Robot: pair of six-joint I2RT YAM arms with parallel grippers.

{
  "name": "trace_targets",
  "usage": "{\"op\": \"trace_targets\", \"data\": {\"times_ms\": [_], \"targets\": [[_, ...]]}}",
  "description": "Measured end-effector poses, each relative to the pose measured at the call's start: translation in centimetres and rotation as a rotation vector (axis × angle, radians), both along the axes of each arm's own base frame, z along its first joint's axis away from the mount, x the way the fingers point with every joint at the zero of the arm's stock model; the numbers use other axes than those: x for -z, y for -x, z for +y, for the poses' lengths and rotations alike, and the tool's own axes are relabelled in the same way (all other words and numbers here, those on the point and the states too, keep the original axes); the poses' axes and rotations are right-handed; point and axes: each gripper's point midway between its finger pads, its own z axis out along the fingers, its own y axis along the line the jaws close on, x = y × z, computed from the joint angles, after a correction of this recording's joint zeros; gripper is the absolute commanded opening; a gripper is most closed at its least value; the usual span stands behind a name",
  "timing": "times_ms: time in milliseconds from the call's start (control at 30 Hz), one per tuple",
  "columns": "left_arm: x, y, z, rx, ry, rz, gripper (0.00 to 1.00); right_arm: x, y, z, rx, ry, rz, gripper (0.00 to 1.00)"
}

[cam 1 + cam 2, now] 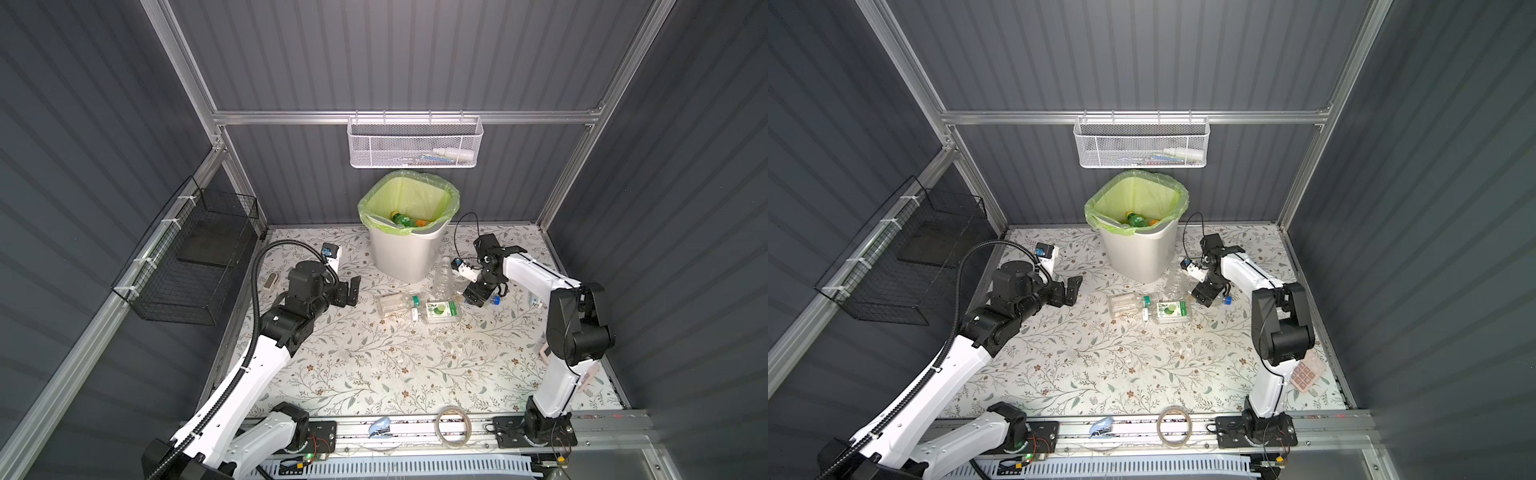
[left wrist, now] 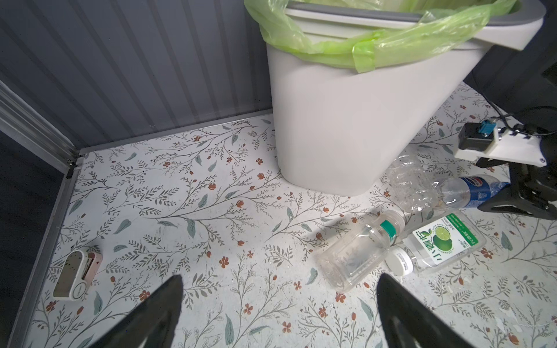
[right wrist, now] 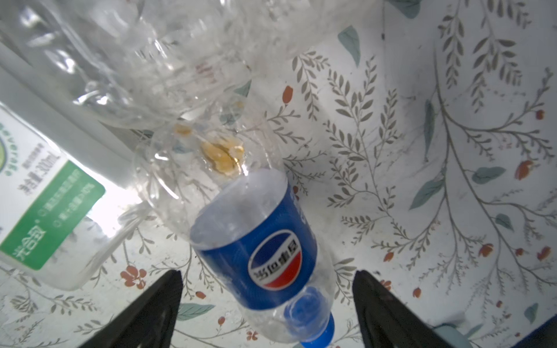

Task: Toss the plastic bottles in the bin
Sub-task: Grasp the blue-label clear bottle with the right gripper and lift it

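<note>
step: I pick the blue-label bottle [image 3: 265, 241] w/ my right gripper [image 3: 268, 304], then it goes to the bin [image 1: 405, 253].
right gripper: fingers [image 3: 150, 307] stand apart, one on each side of the bottle near its blue cap [image 3: 313, 325]; nothing is clamped yet.
left gripper [image 2: 280, 310]: fingers wide apart, holds nothing, it hovers over the table left of the bottle group.
bottle place: it lies on its side on the table [image 1: 374, 365], right of the bin's foot, toward the back edge; its bottom end touches a crumpled clear bottle [image 1: 442, 276].
neighbours: the green-label bottle [image 1: 440, 311] and a clear one w/ green neck band [image 1: 395, 303] lie just beside, more to the middle.
how to do well: I think I should go lower so the fingers close on the body, not on the thin neck, and squeeze softly bc the plastic is slippery.
risk: prob. the crumpled bottle gets pushed when I lift.
bin: at the back edge, middle; some bottles [image 1: 401, 219] are in it already.
</note>
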Motion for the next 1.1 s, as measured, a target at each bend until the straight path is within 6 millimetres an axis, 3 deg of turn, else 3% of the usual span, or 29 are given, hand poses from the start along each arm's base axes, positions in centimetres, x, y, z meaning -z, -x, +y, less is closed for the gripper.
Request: {"op": "trace_targets", "data": {"times_ms": [167,500,800,1100], "targets": [[0.7,-0.3,-0.2,0.0,-0.009,0.02,1.0,1.3,-0.4,0.2,-0.012,-0.005,0.011,0.86],[1.1,-0.4,-0.2,0.001,-0.013,0.029,1.0,1.9,-1.3,0.9,-0.012,-0.038,-0.015,0.71],[1.4,-0.6,-0.4,0.003,-0.015,0.036,1.0,2.3,-1.0,1.1,0.014,-0.067,-0.027,0.56],[2.4,-0.9,-0.8,0.019,-0.008,0.047,1.0,2.2,0.7,0.8,0.053,-0.083,-0.034,0.52]]}}
